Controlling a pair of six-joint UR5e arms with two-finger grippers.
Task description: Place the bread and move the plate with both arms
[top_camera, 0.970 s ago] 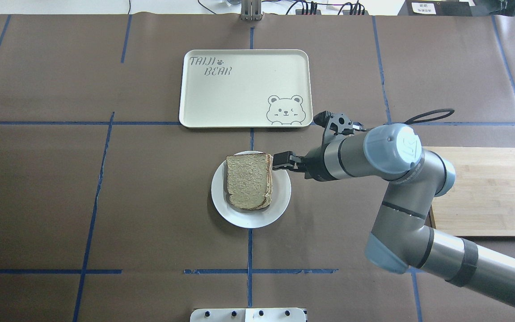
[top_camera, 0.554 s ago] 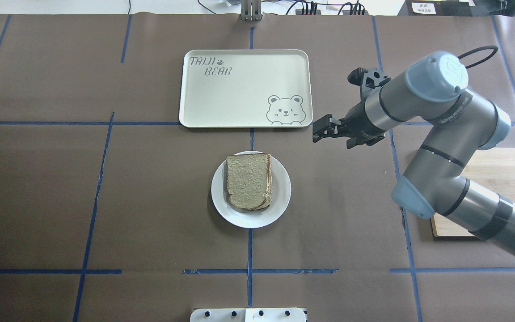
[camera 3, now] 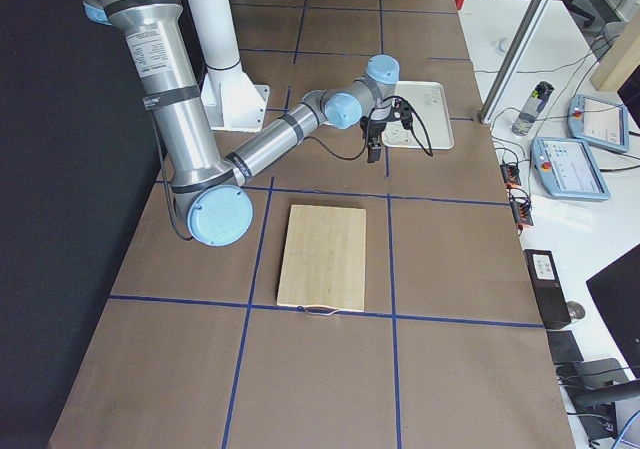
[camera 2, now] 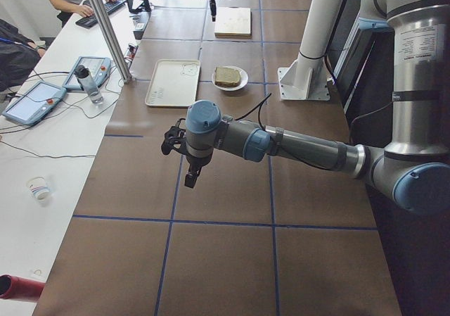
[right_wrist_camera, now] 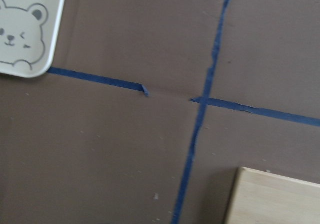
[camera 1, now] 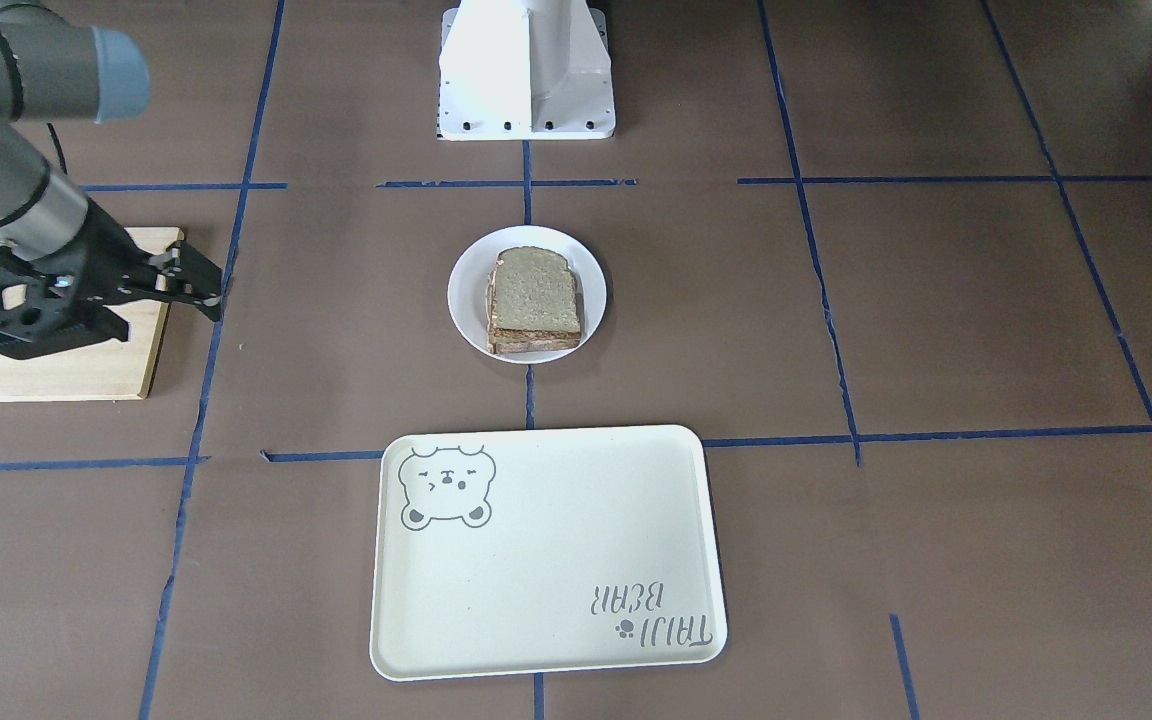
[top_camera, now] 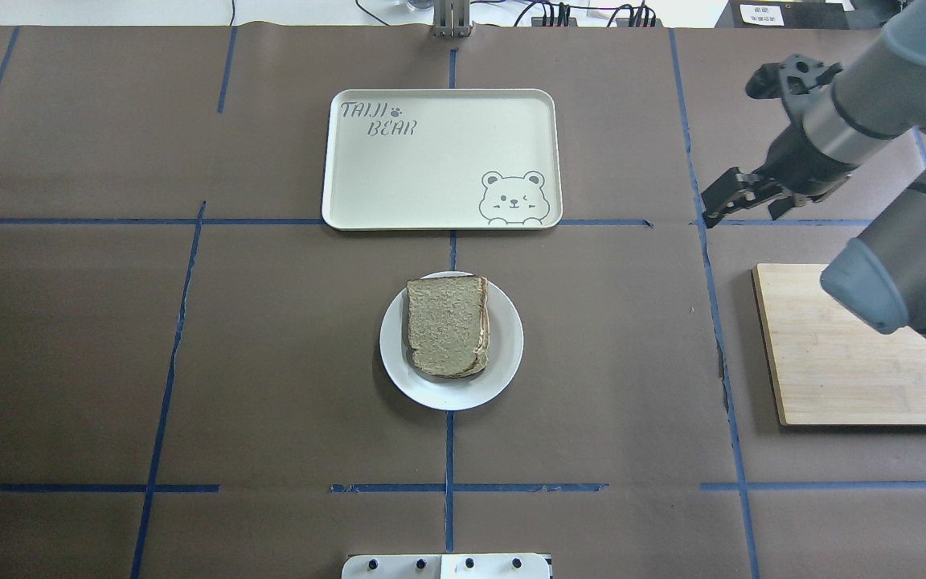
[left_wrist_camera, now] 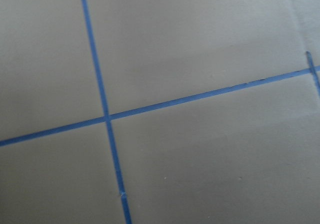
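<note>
The bread (top_camera: 447, 326) is a pale grey-brown slice with a speckled crumb, a thin brown crust and a domed end. It lies flat on top of a layered stack, with darker edges showing under it in the front-facing view. The stack sits in the middle of the plate (top_camera: 505, 363), a small round plain white dish at the centre of the overhead frame, its rim bare all around.

The right hand (top_camera: 712, 205) hangs at the upper right of that frame, well apart from the bread and plate and above the brown surface (top_camera: 270, 362). Its black fingers (camera 1: 198, 281) are wide open, and they hold nothing. The right arm (top_camera: 897, 104) is a grey-silver tube with pale blue joint caps.

In the left-end view the left hand (camera 2: 190, 181) points down over bare surface at the frame's middle, the plate far up the frame; whether it is wide or narrow I cannot tell.

A pale wooden board (top_camera: 833, 370) with straight grain lies flat at the right edge. The surface is matte brown paper crossed by blue tape lines (top_camera: 448, 450). Beyond the plate, near but not touching it, lies a cream rectangular tray (top_camera: 431, 161) with rounded corners and a bear drawing
</note>
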